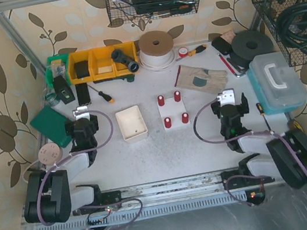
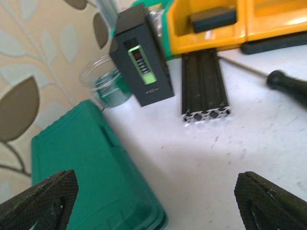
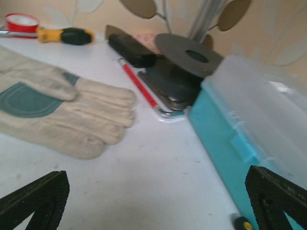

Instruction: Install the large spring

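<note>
A white plate with four upright red pegs sits at the table's middle. A white open box lies to its left. No large spring shows in any view. My left gripper is left of the box, open and empty; in the left wrist view its fingertips stand wide apart over bare table and a green case. My right gripper is right of the plate, open and empty; in the right wrist view it is over bare table.
Yellow bins, a black meter, a black rail and a screwdriver lie at the back left. A glove, black discs and a teal box are on the right. A tape roll is at the back.
</note>
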`<state>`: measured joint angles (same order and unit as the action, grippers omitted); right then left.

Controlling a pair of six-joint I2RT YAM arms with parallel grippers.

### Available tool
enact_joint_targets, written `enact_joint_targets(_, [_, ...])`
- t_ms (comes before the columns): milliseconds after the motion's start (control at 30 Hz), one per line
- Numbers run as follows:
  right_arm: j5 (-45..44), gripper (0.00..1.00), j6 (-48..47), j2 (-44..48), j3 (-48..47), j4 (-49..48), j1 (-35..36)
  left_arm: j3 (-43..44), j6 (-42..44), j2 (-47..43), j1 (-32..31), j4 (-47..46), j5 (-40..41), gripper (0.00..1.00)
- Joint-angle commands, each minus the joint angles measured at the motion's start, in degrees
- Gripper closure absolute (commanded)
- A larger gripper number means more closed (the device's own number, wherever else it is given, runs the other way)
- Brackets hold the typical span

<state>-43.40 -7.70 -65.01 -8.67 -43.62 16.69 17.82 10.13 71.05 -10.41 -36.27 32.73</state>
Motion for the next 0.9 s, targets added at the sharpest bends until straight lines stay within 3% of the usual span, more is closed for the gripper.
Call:
enact_joint_targets(0, [8.37,0.00,-5.46,-10.74,-0.97,-19.36,-0.34,1.55,-0.89,-1.33,0.46,-3.63,-6.03,0.08])
enact_joint_targets(167, [10.85,0.00,-7.89,-23.79,0.00,-36.64,-1.59,-1.23,-4.03,2.62,0.68,-9.69,-4.62,0.08])
enact_joint_targets(300, [17.20,0.00,-2.43,-18.76,-2.27,-23.31,-6.42,0.45,-0.54,10.58,1.26,-12.25,-13.59,0.08])
enact_joint_targets(367, [21.33,0.00,-1.98,-23.08,-3.61,-24.95,-9.12,1.10,-3.07,10.95,3.61,-11.15,-16.04,0.08])
enact_joint_targets(433, [22.09,0.00,-2.19,-22.78,-4.93,-22.80,-9.13,-0.33,-2.37,16.10,5.36,-17.49,-19.92,0.08])
enact_joint_targets(467, [21.68,0.00,-0.66,-20.73,-6.08,-16.43,-9.24,0.63,-2.51,16.19,5.61,-16.24,-20.11,0.07])
enact_joint_targets(533, [20.94,0.00,-1.55,-22.92,-7.42,-17.42,-9.46,4.10,-4.92,15.34,8.09,-7.20,-22.78,0.08])
enact_joint_targets(867, [21.19,0.00,0.29,-21.36,-9.60,-10.75,-10.14,3.55,-6.21,14.45,8.65,-7.47,-21.27,0.07])
